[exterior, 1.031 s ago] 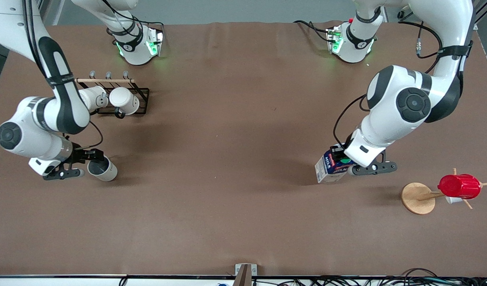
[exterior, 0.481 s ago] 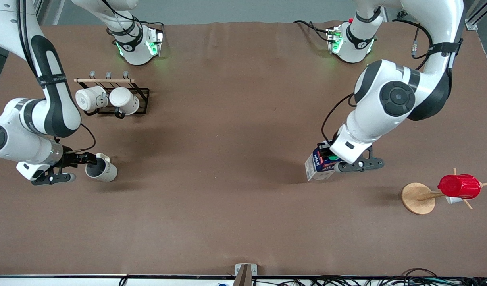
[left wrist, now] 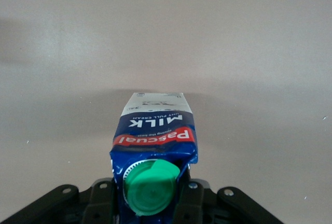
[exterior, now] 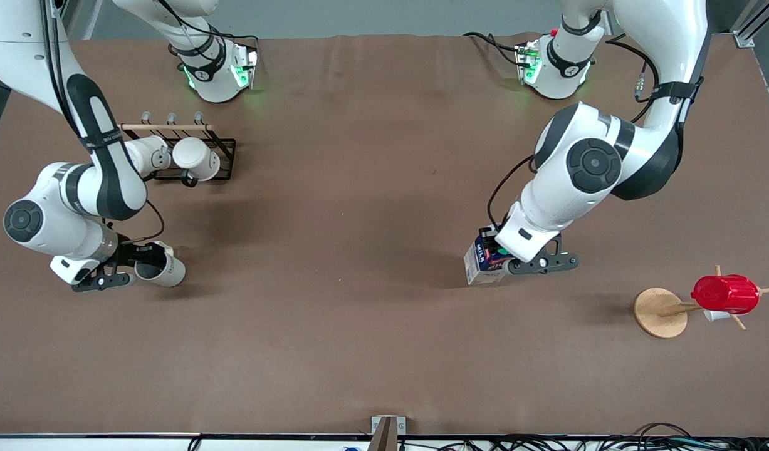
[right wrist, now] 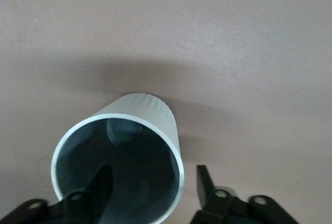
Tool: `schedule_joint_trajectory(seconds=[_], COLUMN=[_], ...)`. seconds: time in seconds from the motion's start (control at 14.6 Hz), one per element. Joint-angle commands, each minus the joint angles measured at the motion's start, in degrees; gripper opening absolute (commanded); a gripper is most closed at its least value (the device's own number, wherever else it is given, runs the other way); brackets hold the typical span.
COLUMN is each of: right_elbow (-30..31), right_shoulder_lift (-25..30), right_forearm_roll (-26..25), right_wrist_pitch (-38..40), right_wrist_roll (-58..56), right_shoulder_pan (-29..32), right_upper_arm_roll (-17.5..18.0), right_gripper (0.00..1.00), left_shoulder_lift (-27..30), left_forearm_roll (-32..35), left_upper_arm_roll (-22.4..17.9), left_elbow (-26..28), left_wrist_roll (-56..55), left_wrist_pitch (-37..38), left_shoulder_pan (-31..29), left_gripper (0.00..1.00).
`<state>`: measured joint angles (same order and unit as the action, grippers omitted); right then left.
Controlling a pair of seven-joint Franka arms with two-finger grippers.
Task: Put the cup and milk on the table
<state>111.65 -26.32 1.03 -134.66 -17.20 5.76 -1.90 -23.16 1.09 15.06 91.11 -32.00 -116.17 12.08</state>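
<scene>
The cup is seen toward the right arm's end of the table, tilted, its grey mouth turned to the right gripper. One finger is set inside the rim and the other outside it, apart from the wall, so the claw is parted and nothing is clamped.

The milk is clamped at its gabled top by the left gripper, over bare cover.

Wide bare brown surface is left between the two. A rack with two white mugs stands farther from the front camera than the cup. A wooden stand bearing a red cup is placed near the left arm's edge.
</scene>
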Motion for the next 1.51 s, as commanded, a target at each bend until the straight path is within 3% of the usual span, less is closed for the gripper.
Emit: schedule_joint_trajectory(seconds=[0.0,0.07,0.14,0.27,0.41,0.69,0.96,1.44], right_elbow=[0.68,0.59,0.41,0.06,-2.82,-10.12,-16.10,-28.05], right_shoulder_lift=[0.56,0.56,0.65,0.74,2.40,4.61,4.26,-6.27], right_forearm_roll=[-0.42,-0.33,-0.33,-0.33,-0.24,2.12,5.37,7.41], right_wrist_pitch=[-0.35,-0.26,-0.08,0.97,8.49,20.82,23.21,21.28], right_wrist_roll=[0.05,0.58,0.93,1.63,6.79,24.96,46.59,76.49], right_shoulder_pan=[0.83,0.83,0.83,0.66,-1.18,-10.65,-20.85,-36.50], right_upper_arm_roll=[0.67,0.67,0.67,0.76,1.02,1.02,0.94,0.94], right_gripper=[0.12,0.03,0.00,0.00,0.00,0.00,0.00,0.01], left_shoulder_lift=[-0.22,-0.13,-0.13,-0.22,0.05,-0.13,-0.48,-0.30], left_forearm_roll=[1.02,1.02,1.02,0.93,0.93,0.84,0.58,0.32], left_upper_arm_roll=[-0.12,-0.03,-0.03,-0.12,-0.03,-0.03,-0.03,-0.03], left_elbow=[-1.90,-1.99,-1.99,-2.16,-2.69,-2.78,-2.87,-4.89], left_wrist_roll=[-2.28,-2.37,-2.45,-2.54,-2.63,-3.42,-6.67,-6.67], left_wrist_pitch=[1.64,2.25,2.43,2.44,2.44,2.52,2.52,2.52], left_shoulder_pan=[0.22,0.22,0.22,0.22,0.13,0.40,2.42,3.21], left_gripper=[0.38,0.38,0.38,0.38,0.38,0.38,0.38,0.38])
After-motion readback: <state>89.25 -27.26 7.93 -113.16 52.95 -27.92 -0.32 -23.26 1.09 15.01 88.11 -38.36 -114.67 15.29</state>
